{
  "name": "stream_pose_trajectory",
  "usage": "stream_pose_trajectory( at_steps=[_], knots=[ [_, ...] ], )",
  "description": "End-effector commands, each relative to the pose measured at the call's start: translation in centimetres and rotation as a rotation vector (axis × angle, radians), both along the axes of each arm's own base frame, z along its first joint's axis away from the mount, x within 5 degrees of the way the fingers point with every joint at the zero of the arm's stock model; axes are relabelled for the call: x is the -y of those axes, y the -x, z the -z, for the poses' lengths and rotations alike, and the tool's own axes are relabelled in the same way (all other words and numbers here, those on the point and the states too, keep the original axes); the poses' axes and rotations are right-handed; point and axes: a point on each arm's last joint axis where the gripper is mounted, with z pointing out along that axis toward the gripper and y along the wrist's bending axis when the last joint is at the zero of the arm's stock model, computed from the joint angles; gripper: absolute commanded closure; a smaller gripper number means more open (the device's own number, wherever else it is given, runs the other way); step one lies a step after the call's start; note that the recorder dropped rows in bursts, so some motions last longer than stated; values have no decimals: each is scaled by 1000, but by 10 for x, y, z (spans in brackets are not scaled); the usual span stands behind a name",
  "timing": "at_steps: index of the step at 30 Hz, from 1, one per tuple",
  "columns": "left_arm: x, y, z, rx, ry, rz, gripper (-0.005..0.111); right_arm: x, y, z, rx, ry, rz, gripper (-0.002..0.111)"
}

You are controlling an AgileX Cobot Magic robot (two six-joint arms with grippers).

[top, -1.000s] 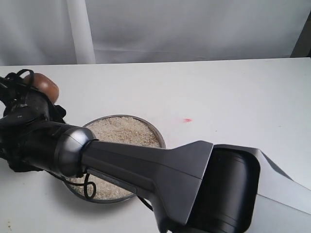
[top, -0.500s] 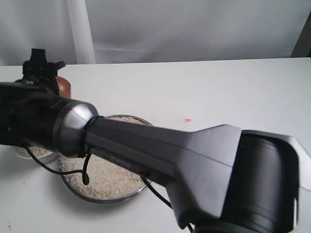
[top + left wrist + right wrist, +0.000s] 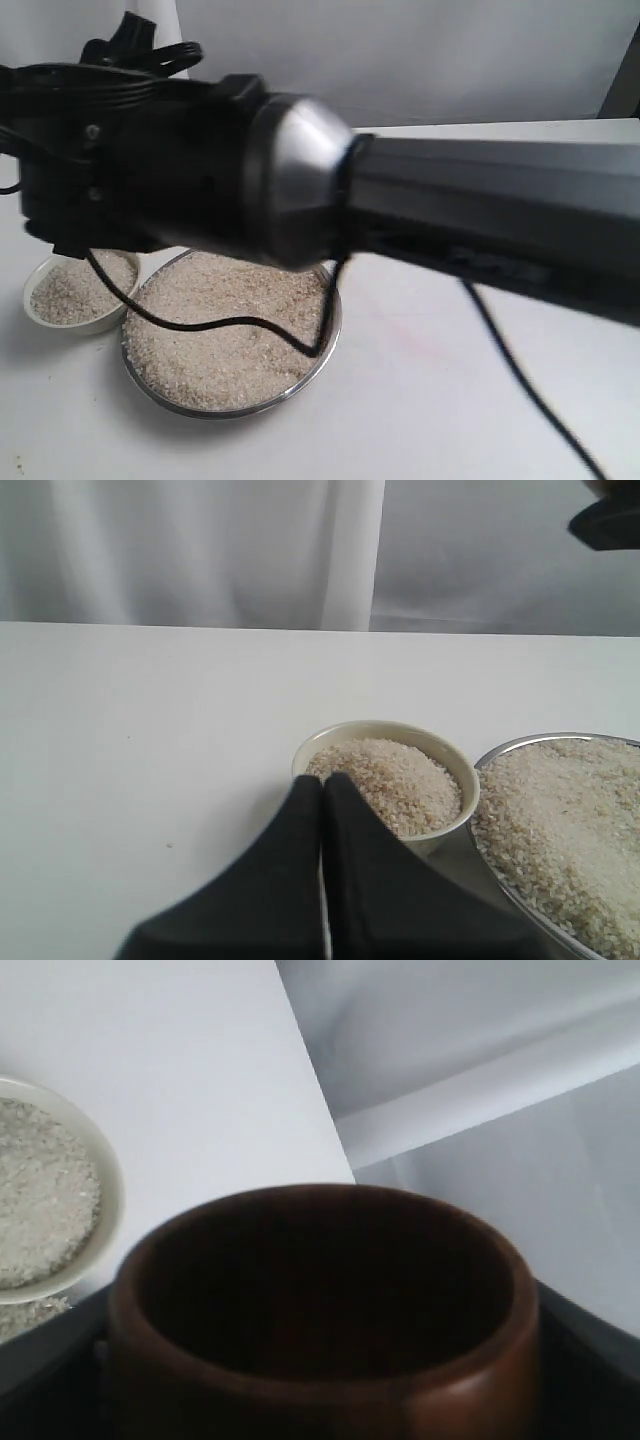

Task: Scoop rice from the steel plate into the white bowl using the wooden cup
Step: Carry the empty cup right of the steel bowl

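Observation:
The wooden cup (image 3: 330, 1310) fills the right wrist view, mouth toward the camera, its dark inside showing no rice. My right gripper (image 3: 322, 1380) is held wide by it, with grey fingers (image 3: 45, 1360) at its sides. The white bowl (image 3: 70, 322) holds a heap of rice (image 3: 72, 290) and stands left of the steel plate (image 3: 327, 345), which is spread with rice (image 3: 225, 340). In the left wrist view my left gripper (image 3: 322, 785) is shut and empty, just short of the white bowl (image 3: 450, 825). The cup is hidden in the exterior view.
The right arm (image 3: 300, 170) stretches blurred across the exterior view above both dishes, a black cable (image 3: 230, 322) drooping over the plate. White table surface (image 3: 480, 400) lies to the right, white curtain (image 3: 200, 550) behind.
The right arm has swung upward and toward the camera with the cup. The white bowl, covered before, now shows with rice in it.

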Motion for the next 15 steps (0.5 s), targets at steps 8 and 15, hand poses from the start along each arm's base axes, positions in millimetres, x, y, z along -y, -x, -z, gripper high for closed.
stream_pose_trajectory(
  at_steps=[8,15],
  knots=[
    [0,0,-3,19,7,3,107,127,21,-28,-76,-178,14,108],
    [0,0,-3,19,7,3,107,200,32,-20,-158,-348,49,108]
  ],
)
